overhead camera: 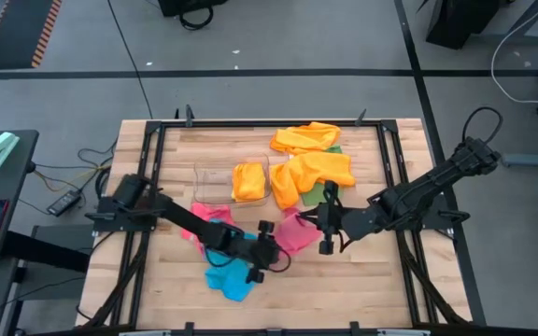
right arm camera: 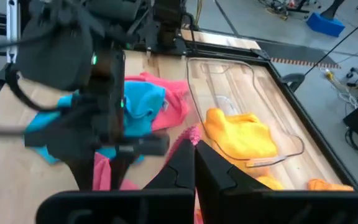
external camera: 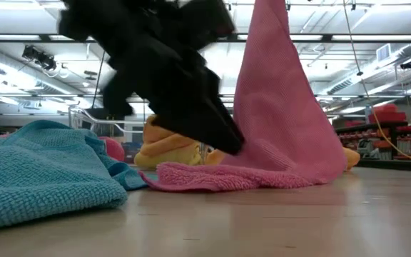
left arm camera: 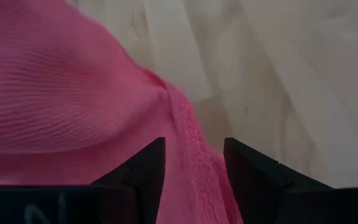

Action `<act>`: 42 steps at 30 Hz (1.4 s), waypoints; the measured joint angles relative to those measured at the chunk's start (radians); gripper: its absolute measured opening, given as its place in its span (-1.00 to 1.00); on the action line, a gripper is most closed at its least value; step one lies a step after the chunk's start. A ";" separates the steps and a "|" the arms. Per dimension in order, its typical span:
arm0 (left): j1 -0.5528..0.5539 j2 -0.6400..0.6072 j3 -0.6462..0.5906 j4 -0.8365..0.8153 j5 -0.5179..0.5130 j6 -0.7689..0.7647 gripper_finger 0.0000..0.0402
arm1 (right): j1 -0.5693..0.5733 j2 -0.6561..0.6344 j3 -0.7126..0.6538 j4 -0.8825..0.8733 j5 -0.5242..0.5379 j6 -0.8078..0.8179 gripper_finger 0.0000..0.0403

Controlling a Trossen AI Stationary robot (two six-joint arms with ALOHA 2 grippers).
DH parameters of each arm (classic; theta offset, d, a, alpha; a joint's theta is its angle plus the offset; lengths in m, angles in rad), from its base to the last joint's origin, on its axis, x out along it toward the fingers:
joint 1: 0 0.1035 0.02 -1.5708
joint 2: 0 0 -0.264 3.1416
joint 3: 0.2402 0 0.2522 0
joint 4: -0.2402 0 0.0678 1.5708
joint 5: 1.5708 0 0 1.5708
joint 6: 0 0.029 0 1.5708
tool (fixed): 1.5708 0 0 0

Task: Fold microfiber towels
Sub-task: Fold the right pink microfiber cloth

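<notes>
Blue towel nearest, pink towel hanging upright, the right gripper's fingers pinching it

The low view's top edge cuts off the raised pink towel.

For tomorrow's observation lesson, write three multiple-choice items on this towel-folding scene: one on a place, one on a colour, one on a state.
1. Where does the folded orange towel lie?
A in the clear bin
B on the floor
C on the blue towel

2. What colour is the towel between the left claw's fingers?
A green
B pink
C yellow

3. How is the right claw?
A wide open
B out of view
C shut on the pink towel

Answers: 1 A, it sits inside the bin's walls; 2 B, pink cloth runs between the fingers; 3 C, its fingers pinch a lifted pink corner.
</notes>
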State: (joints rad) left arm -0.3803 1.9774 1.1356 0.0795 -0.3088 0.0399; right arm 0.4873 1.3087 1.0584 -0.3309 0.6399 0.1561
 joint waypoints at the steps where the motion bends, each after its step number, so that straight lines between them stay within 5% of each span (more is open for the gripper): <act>1: 0.003 0.015 0.011 -0.014 0.000 -0.002 -0.14 | 0.000 0.001 0.000 -0.008 -0.010 0.014 -0.98; 9: 0.026 0.053 0.046 -0.123 -0.004 -0.044 -0.21 | 0.000 0.002 0.000 -0.176 -0.088 0.168 -0.98; 18: -0.014 0.009 0.124 -0.438 -0.011 -0.087 -0.93 | 0.000 0.002 -0.001 -0.231 -0.339 0.260 -0.98; 25: -0.063 -0.027 0.211 -0.755 -0.039 -0.158 -0.82 | 0.009 0.034 -0.001 -0.356 -0.391 0.314 -0.98; 29: -0.065 -0.029 0.218 -0.918 -0.139 -0.209 -0.89 | 0.013 0.104 -0.001 -0.362 -0.391 0.330 -0.98; 35: -0.043 -0.029 0.218 -1.072 -0.151 -0.303 -0.93 | 0.005 0.227 -0.002 -0.362 -0.414 0.335 -0.98; 42: -0.085 -0.030 0.258 -1.078 -0.151 -0.309 -0.48 | -0.011 0.306 -0.002 -0.361 -0.417 0.366 -0.98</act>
State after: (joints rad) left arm -0.4652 1.9479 1.3936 -0.9986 -0.4599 -0.2690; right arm 0.4765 1.6142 1.0565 -0.6918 0.2226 0.5224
